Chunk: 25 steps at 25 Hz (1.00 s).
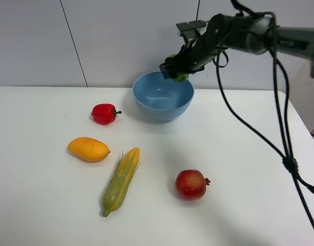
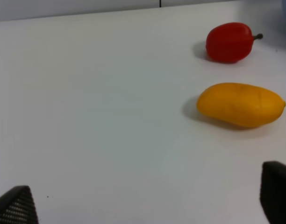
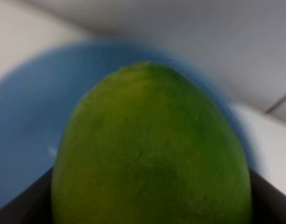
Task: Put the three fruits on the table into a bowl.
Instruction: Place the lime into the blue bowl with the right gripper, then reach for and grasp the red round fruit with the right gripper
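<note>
My right gripper [image 1: 176, 70] is shut on the green lime [image 1: 178, 76] and holds it just above the far rim of the light-blue bowl [image 1: 162, 104]. In the right wrist view the lime [image 3: 152, 149] fills the frame with the bowl [image 3: 26, 126] behind it. The orange-yellow mango [image 1: 89, 149] lies on the white table [image 1: 239, 154] at the left, and the red pomegranate [image 1: 191, 184] lies nearer the front. My left gripper [image 2: 147, 205] is open and empty, high over the table, short of the mango [image 2: 240, 104]; it is out of the exterior view.
A red bell pepper [image 1: 104, 114] sits left of the bowl and shows in the left wrist view [image 2: 229, 42]. A yellow-green corn cob [image 1: 121, 180] lies between mango and pomegranate. Black cables [image 1: 285, 154] hang from the right arm over the table's right side.
</note>
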Motion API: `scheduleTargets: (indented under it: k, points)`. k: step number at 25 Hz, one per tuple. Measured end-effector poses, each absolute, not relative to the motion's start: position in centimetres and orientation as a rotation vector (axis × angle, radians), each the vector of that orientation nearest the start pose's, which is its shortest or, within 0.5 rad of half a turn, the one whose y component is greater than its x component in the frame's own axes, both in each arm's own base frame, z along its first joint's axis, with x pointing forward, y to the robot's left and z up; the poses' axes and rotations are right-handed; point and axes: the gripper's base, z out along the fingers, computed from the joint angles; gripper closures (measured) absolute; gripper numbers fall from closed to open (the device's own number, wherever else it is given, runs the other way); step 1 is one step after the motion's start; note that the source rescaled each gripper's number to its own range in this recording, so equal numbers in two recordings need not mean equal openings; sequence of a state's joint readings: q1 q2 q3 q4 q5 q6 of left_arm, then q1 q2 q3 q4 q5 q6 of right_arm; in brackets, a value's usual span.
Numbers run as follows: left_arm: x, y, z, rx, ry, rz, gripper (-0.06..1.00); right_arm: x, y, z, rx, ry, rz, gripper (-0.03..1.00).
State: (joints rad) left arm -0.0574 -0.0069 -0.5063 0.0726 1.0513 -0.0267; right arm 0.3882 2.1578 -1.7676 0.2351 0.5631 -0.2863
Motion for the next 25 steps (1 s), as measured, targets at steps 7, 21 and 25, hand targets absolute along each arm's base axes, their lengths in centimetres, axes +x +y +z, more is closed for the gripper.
scheduleTargets:
  k: [7, 21, 25]
  points:
    - [-0.6, 0.6, 28.0, 0.028, 2.020, 0.033, 0.03, 45.6, 21.1, 20.5, -0.605, 2.360, 0.323, 0.19]
    - [-0.6, 0.6, 28.0, 0.028, 2.020, 0.033, 0.03, 34.1, 21.6, 33.4, -0.897, 2.473, 0.404, 0.11]
    - [-0.6, 0.6, 28.0, 0.028, 2.020, 0.032, 0.03, 30.6, 20.9, 30.9, -1.011, 2.556, 0.340, 0.10]
